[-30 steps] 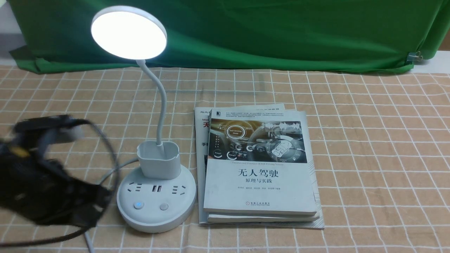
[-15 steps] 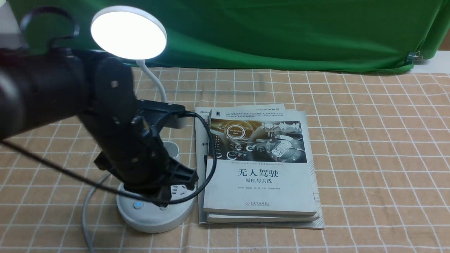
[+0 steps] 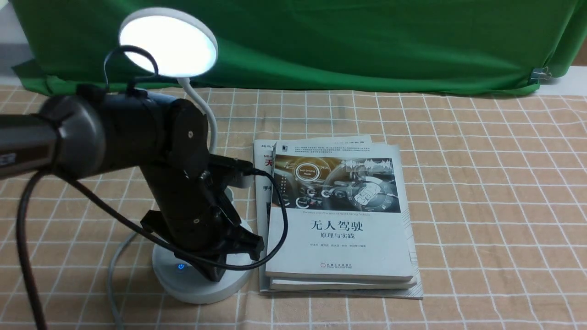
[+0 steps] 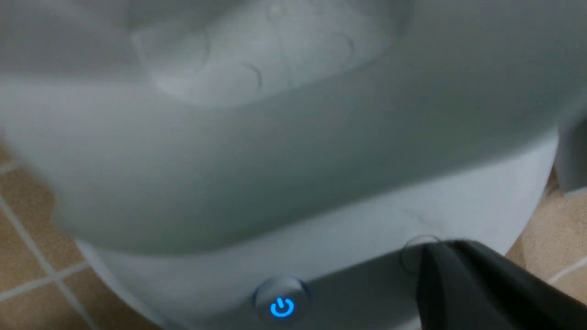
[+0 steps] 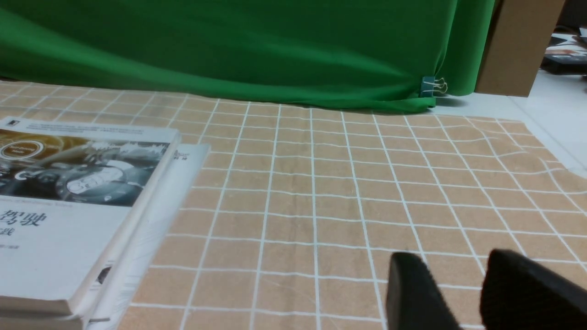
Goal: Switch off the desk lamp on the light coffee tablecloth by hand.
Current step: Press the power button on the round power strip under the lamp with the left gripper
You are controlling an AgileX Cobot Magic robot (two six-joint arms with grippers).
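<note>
The white desk lamp (image 3: pixel 167 43) stands on the light coffee tablecloth (image 3: pixel 481 183), its disc head lit. My left arm reaches over the pen holder and round base (image 3: pixel 192 286). The left gripper (image 3: pixel 215 274) is shut, its tip down on the base at the plain round button (image 4: pixel 415 247), to the right of the glowing blue power button (image 3: pixel 181 266) (image 4: pixel 281 306). In the left wrist view the black gripper (image 4: pixel 440 250) covers part of that button's outline. The right gripper (image 5: pixel 454 256) hangs open over bare cloth, away from the lamp.
Stacked books (image 3: pixel 339 220) lie right beside the lamp base. The lamp's grey cord (image 3: pixel 112 270) curls off the base's left side. A green backdrop (image 3: pixel 321 41) with a binder clip (image 3: pixel 541 73) closes the far edge. A cardboard box (image 5: pixel 518 46) stands beyond the cloth's right corner.
My left arm swung in from the left edge, over the lamp base, and came down with its tip at the right-hand button. The lamp head stays lit throughout.
</note>
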